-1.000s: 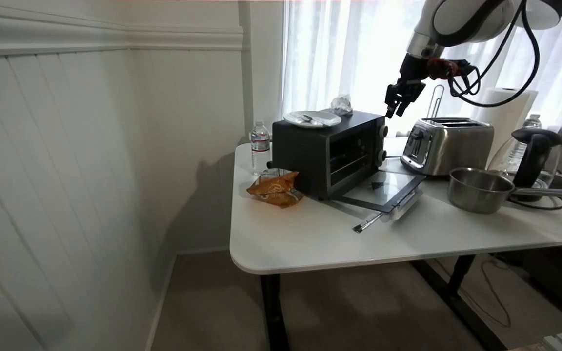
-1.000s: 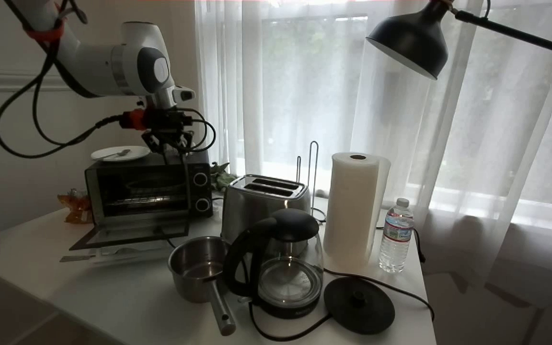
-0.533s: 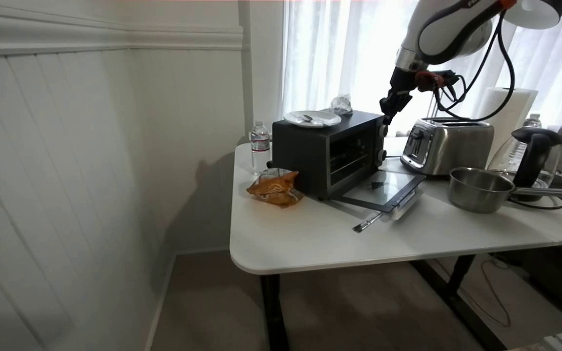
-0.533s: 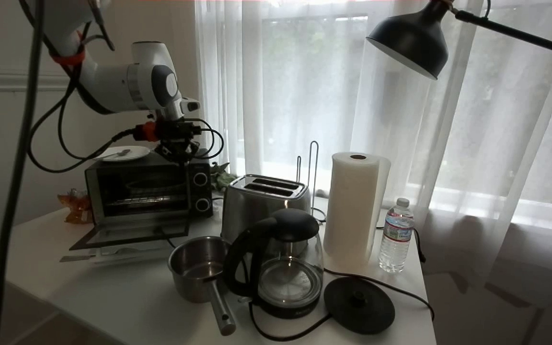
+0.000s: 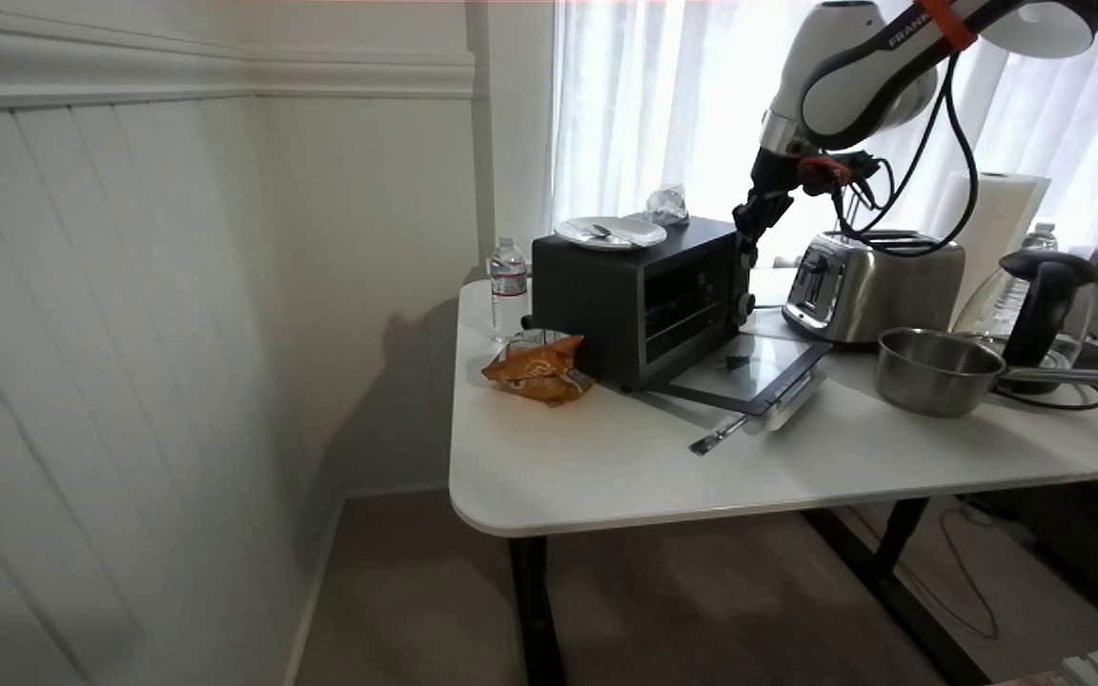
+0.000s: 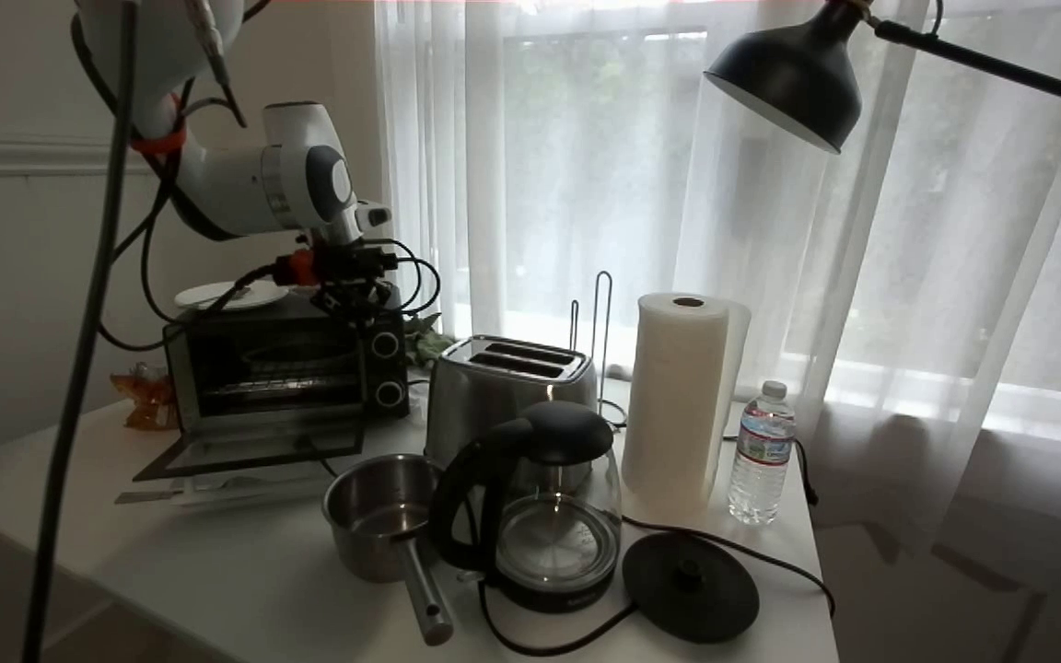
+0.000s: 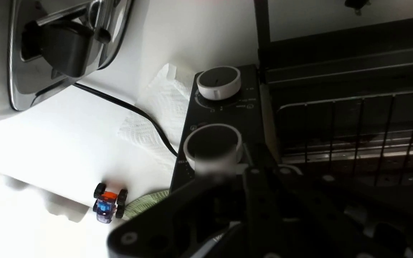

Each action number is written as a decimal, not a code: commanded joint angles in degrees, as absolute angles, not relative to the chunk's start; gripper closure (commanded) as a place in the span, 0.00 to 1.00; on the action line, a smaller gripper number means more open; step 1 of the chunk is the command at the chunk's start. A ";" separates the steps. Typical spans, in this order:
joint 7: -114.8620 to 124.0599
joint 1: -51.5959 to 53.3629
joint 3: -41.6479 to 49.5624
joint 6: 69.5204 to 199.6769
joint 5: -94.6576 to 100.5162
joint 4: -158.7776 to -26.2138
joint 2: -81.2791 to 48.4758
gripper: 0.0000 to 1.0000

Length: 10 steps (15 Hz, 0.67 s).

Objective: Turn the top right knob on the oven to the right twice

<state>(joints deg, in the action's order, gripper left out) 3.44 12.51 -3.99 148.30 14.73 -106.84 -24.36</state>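
Note:
The black oven (image 5: 587, 305) stands at the table's end with its glass door (image 5: 749, 367) folded down; its control panel shows in an exterior view (image 6: 383, 373). The top knob (image 6: 385, 345) is round and dark with a pale rim, and also shows in the wrist view (image 7: 212, 139). The lower knob (image 6: 390, 394) is beneath it. My gripper (image 5: 747, 238) is at the panel's upper part and leaves the top knob in view there. Its fingertips look together and empty beside the top knob, on the door-opening side (image 7: 258, 156). Contact cannot be told.
A plate (image 5: 570, 232) with cutlery and a clear crumpled bag (image 5: 667, 205) lie on the oven. The chrome toaster (image 6: 503, 396) stands close to the knob side. A saucepan (image 6: 355, 525), a kettle (image 6: 553, 543) and a paper towel roll (image 6: 678, 405) are nearer that camera.
My gripper has moved down and in toward the oven's top knob. Its fingers were apart one second ago and are together now. The oven and table items look unmoved.

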 commanded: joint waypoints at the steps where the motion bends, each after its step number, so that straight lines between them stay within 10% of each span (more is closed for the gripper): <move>1: 5.30 14.40 -1.70 148.41 18.03 -104.68 -26.10 1.00; 10: 7.57 15.95 0.38 149.03 21.44 -103.59 -26.49 1.00</move>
